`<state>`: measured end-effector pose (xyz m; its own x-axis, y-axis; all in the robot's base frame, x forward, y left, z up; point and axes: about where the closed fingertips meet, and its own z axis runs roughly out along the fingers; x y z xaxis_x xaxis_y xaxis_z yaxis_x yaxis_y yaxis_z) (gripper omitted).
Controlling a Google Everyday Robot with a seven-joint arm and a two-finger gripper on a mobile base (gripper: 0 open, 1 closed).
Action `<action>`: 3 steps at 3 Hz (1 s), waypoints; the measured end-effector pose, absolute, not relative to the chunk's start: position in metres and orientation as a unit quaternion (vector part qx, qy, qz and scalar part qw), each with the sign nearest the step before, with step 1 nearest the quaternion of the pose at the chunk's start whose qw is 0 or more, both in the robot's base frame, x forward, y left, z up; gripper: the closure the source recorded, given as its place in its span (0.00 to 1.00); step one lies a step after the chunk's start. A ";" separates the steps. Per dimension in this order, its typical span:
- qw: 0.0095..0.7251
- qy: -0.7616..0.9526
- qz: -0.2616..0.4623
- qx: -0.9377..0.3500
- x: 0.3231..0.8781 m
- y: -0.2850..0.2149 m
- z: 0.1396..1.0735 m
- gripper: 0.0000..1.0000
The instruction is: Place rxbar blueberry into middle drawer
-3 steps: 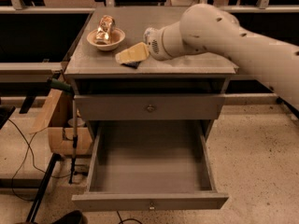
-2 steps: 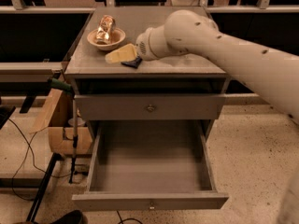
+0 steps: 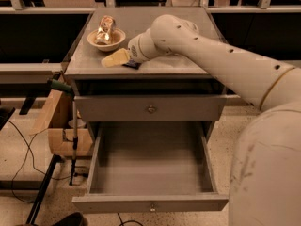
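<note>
The gripper [image 3: 115,59] is seen low over the cabinet top [image 3: 188,67], just beside the bowl [image 3: 94,40] holding the gold can [image 3: 105,28]. How far it is opened cannot be told. The rxbar blueberry [image 3: 132,66] is glimpsed on the top, partly hidden under the gripper. The middle drawer [image 3: 150,202] is pulled out below.

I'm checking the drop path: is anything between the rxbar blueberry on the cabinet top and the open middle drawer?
Nothing visible. The hand is at the rxbar blueberry near the top's front edge; the middle drawer below is pulled out, tray bare. The bowl sits behind, off that path.
</note>
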<state>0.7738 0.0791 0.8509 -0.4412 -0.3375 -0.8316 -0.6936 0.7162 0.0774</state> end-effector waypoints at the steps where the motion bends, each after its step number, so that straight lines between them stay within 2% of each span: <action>1: 0.418 0.833 0.185 -0.312 0.789 0.068 0.836 0.00; 2: 0.415 0.841 0.166 -0.304 0.799 0.056 0.825 0.00; 3: 0.413 0.844 0.160 -0.302 0.801 0.052 0.825 0.27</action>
<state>0.8011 0.0518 0.8247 -0.4756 -0.3776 -0.7945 -0.6423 0.7662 0.0204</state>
